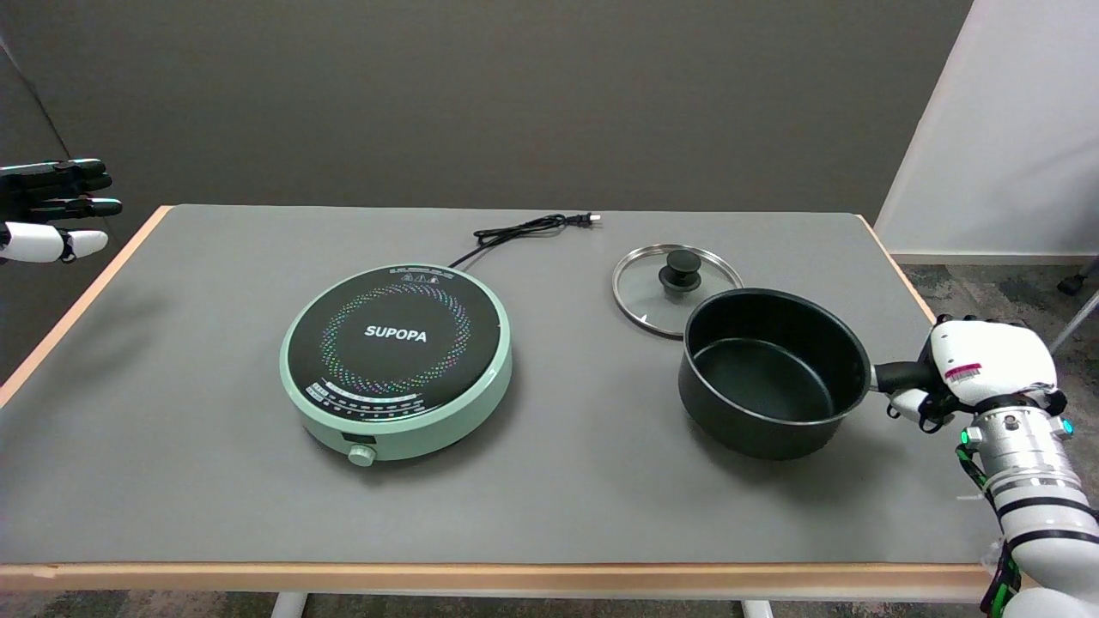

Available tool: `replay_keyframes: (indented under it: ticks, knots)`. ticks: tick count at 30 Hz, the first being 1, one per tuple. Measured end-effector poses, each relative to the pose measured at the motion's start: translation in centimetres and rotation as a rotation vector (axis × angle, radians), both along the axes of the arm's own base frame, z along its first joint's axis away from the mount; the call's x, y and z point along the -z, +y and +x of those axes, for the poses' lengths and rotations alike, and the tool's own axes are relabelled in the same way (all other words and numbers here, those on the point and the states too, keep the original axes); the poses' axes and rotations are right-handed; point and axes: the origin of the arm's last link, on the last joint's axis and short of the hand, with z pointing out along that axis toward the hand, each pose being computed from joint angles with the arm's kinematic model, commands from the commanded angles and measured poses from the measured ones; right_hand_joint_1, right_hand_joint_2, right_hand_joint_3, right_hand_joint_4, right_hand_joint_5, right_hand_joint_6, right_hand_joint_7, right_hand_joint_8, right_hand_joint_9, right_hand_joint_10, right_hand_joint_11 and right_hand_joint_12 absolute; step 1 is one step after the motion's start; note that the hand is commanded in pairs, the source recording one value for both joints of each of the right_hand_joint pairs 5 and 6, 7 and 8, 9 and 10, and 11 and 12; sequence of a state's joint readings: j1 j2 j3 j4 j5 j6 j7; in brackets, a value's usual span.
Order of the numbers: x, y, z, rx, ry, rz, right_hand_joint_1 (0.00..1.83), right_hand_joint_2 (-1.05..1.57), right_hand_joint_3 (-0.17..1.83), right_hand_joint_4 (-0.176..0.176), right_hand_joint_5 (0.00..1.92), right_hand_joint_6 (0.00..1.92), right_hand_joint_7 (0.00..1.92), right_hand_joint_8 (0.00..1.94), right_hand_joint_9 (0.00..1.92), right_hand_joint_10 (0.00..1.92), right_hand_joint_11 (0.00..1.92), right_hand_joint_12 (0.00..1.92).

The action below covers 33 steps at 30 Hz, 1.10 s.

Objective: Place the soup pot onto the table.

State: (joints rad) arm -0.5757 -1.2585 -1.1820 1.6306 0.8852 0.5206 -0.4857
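1. The right hand is wrapped around the black handle of the soup pot, its fingers curled under and around the grip at the table's right edge. Holding by the handle keeps the hand clear of the pot's wall and lets the arm steer the pot from the side it reaches in from.

2. The soup pot is over the right part of the table, well apart from the cooker. Its bottom is still a little above the grey surface; the shadow beneath makes it hard to tell by how much. It is open and looks empty inside.

3. Just behind the pot lies the glass lid, knob up, its near rim hidden by the pot's far wall. Whether the two touch cannot be told.

4. The green induction cooker stands at the middle of the table with nothing on its plate. Its cord runs to the far edge, plug loose, so it appears unpowered.

5. Judged from this, the placing is nearly complete: what remains is likely for the hand to lower the pot onto the table, loosen and draw away without dragging the handle.
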Motion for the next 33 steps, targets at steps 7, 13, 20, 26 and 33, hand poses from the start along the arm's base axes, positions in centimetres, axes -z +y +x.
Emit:
replay_keyframes:
  ticks: [7, 13, 20, 26, 33]
  knots:
    - [0.1, 0.3, -0.5, 0.004, -0.001, -0.005, 0.79, 0.99, 0.82, -0.024, 1.90, 1.90, 1.90, 1.90, 1.90, 1.90, 1.90, 1.90]
    - [0.0, 0.3, -0.9, 0.008, -0.002, -0.011, 0.86, 0.77, 0.77, -0.071, 1.70, 1.70, 1.70, 1.70, 1.70, 1.70, 1.70, 1.70]
    - [-0.2, 0.4, -1.1, 0.009, -0.003, -0.017, 0.89, 0.69, 0.66, -0.106, 1.37, 1.37, 1.37, 1.37, 1.37, 1.37, 1.37, 1.37]
    - [-0.3, 0.4, -1.3, 0.014, -0.004, -0.020, 0.83, 0.85, 0.59, -0.053, 1.24, 1.24, 1.24, 1.24, 1.24, 1.24, 1.24, 1.24]
    - [-0.5, 0.5, -1.3, 0.016, 0.000, -0.027, 0.78, 0.50, 1.00, 0.015, 1.05, 1.05, 1.05, 1.05, 1.05, 1.05, 1.05, 1.05]
